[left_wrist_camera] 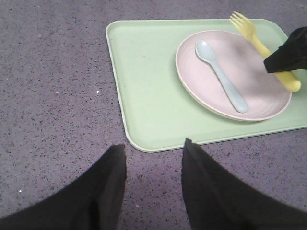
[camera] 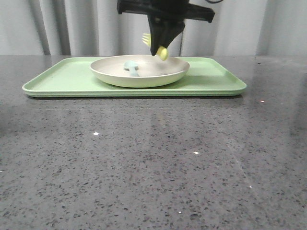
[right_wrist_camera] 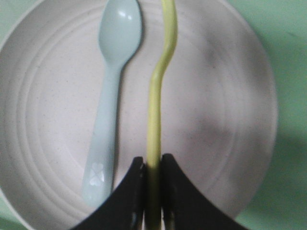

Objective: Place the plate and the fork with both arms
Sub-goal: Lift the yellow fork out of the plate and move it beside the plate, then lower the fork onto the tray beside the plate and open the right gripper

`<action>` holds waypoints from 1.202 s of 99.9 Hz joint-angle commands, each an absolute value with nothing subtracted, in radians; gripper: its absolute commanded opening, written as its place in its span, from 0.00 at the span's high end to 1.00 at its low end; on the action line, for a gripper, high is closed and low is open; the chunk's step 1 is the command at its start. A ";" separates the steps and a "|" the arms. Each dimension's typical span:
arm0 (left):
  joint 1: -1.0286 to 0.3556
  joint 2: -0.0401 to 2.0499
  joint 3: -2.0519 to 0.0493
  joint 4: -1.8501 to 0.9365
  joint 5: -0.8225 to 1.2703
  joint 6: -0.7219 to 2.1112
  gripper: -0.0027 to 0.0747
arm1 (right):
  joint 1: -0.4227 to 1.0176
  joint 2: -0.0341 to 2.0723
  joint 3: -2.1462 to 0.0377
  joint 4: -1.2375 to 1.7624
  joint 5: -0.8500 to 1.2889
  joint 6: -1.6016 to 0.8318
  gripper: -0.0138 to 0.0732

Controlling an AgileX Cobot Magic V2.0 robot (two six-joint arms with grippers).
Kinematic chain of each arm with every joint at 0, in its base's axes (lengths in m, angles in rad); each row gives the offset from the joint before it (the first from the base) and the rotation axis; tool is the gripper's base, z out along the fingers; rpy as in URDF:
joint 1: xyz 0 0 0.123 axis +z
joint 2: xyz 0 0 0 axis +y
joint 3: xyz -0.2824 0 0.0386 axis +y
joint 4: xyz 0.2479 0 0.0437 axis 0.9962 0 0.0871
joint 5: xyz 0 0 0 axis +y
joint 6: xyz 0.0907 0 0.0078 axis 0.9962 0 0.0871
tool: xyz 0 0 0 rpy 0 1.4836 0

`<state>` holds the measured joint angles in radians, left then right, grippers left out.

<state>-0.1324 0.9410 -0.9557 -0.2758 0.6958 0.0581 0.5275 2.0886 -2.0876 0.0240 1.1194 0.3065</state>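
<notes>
Hanging above the plate [camera: 139, 71], the right gripper [right_wrist_camera: 153, 179] has its two fingers closed tight on the handle of the yellow fork [right_wrist_camera: 154, 120]; the fork is clear of the dish, tines pointing away from the claw, and in the front view it tilts, with the handle end lower than the tines; the plate sits on the green tray [camera: 62, 76], and a pale blue spoon [right_wrist_camera: 111, 96] already lies in it, just beside the line of the fork.

Letting go from this height looks risky; the light plastic fork could bounce off the raised rim, skid onto the tray, or land across the spoon and knock it askew; the grip is partway along the handle, so the fork may also swing or twist as the fingers part, which I judge the likelier cause of a bad landing; lowering first would help, though the fingertips might then nudge the spoon.

The left gripper [left_wrist_camera: 153, 167] waits over the bare grey table [left_wrist_camera: 48, 72] near the tray's edge, fingers parted and holding nothing.

Much is cut off; the front view loses the right arm above its wrist, the right wrist view crops the tines, and how high the fork hangs over the plate cannot be told.
</notes>
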 commanded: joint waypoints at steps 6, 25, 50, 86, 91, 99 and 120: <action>-0.131 0.928 -0.981 -0.299 0.620 0.046 0.60 | 0.495 1.993 -2.114 0.017 1.168 0.309 0.82; -0.131 0.928 -0.981 -0.299 0.606 0.046 0.60 | 0.442 1.971 -2.113 0.000 1.259 0.309 0.82; -0.131 0.928 -0.981 -0.299 0.604 0.046 0.60 | 0.353 1.966 -2.109 -0.041 1.324 0.309 0.82; -0.131 0.928 -0.981 -0.299 0.602 0.046 0.60 | 0.333 1.968 -1.979 0.000 1.252 0.297 0.82; -0.131 0.928 -0.981 -0.299 0.602 0.046 0.60 | 0.333 1.969 -1.968 0.011 1.238 0.297 0.82; -0.131 0.928 -0.981 -0.299 0.602 0.046 0.60 | 0.333 1.978 -1.963 0.032 1.223 0.280 0.82; -0.131 0.928 -0.981 -0.299 0.602 0.046 0.60 | 0.333 1.989 -1.963 0.080 1.192 0.260 0.82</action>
<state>-0.1324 0.9410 -0.9557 -0.2775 0.6736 0.0581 0.3356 2.0447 -1.9400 0.0654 1.2270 0.2791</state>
